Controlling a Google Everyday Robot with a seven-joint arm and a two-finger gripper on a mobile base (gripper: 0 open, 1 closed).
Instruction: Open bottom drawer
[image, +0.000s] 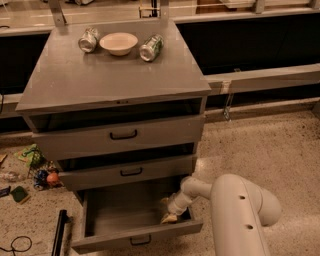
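Note:
The grey cabinet (115, 82) has three drawers. The bottom drawer (135, 234) is pulled out, its plain grey inside showing and its small black bar handle (140, 241) on the front. My gripper (168, 214) reaches down inside the drawer at its right side, close behind the front panel. The white arm (240, 215) comes in from the lower right. The middle drawer (127, 171) and the top drawer (120, 136) stand slightly ajar.
On the cabinet top lie a white bowl (118, 42) and two cans (88, 40) (151, 47). Scattered small objects (35, 167) lie on the floor at the left. A black bar (58, 232) stands by the drawer's left. Speckled floor (265, 145) lies to the right.

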